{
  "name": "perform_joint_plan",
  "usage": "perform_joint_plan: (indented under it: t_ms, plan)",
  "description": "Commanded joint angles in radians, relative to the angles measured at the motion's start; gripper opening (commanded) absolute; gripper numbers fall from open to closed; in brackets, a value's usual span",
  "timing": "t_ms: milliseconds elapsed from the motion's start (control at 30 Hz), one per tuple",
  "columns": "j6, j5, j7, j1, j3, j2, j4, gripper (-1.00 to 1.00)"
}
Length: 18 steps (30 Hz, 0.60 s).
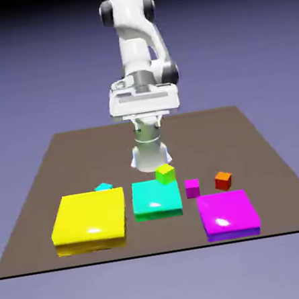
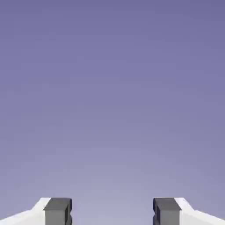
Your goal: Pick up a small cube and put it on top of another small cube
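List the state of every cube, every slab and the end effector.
End effector: open, empty.
Magenta cube: on table, free.
Orange cube: on table, free.
Green cube: at the cyan slab's far corner.
Cyan cube: behind the yellow slab.
Magenta slab: flat.

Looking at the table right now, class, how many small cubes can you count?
4. A cyan cube behind the yellow slab, a green cube by the cyan slab, then a magenta cube and an orange cube.
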Motion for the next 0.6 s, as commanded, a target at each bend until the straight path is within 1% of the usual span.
perform_joint_plan:
  t_ms: [0, 400, 467, 567]
  plan:
    - [-0.028, -0.029, -0.036, 0.014, 0.023, 0.036, -0.005, 0.0]
    - [-0.358, -0.379, -0.474, 0.18, 0.3, 0.471, -0.06, 0.0]
    - [-0.363, -0.384, -0.48, 0.182, 0.304, 0.477, -0.061, 0.0]
    - [-0.316, -0.514, -0.383, 0.209, 0.239, 0.56, -0.041, 0.0]
